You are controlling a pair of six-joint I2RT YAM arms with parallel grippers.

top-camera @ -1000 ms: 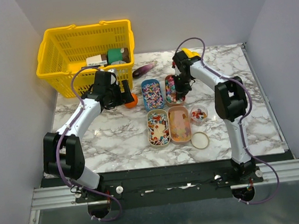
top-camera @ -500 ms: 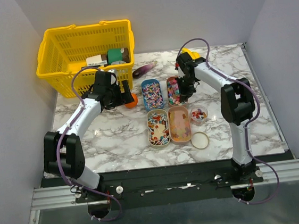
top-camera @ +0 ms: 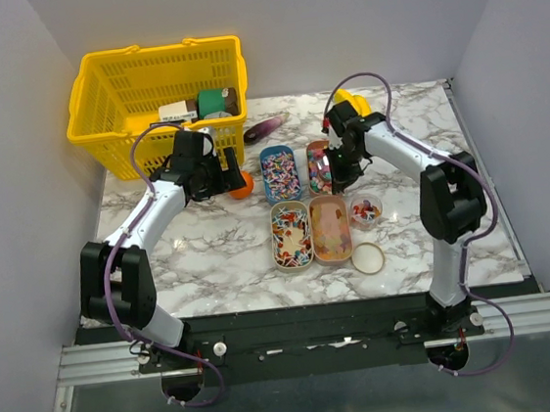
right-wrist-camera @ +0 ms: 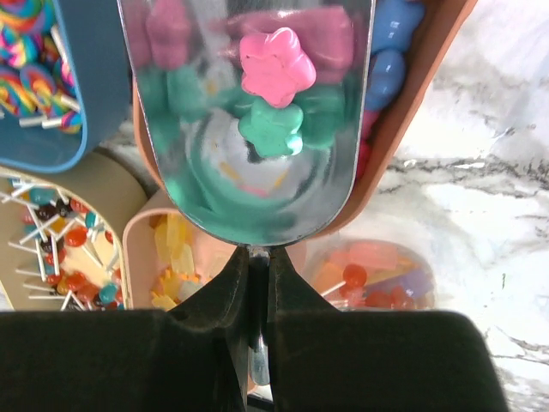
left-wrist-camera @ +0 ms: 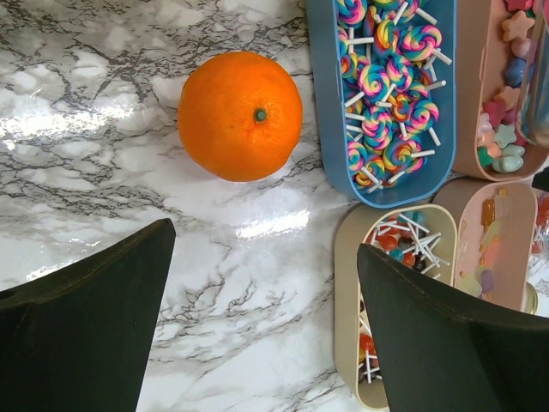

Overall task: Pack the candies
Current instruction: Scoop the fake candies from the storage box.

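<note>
Now the right pincer (right-wrist-camera: 259, 283) clamps the handle of a shiny metal scoop (right-wrist-camera: 249, 172) holding pink and green flower-shaped candies (right-wrist-camera: 274, 69) over their brown oval tray (right-wrist-camera: 429, 64); next, probably carry it level to the small clear round tub (right-wrist-camera: 377, 275) and tip. Left pincer (left-wrist-camera: 266, 249) gapes wide

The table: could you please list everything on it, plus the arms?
basket: one, yellow, far left, goods inside
orange: one, orange, before basket
purple item: one, beside basket
blue tray: one, far centre, lollipops
brown tray: one, beside blue, star candies
beige tray: one, near centre, lollipops
pink tray: one, beside beige, pale candies
cup: one, clear, beside pink tray
lid: one, clear, beside cup
yellow item: one, far edge, partly hidden
scoop: one, metal, above brown tray, candies aboard
left gripper: open, near orange
right gripper: shut on scoop
</note>
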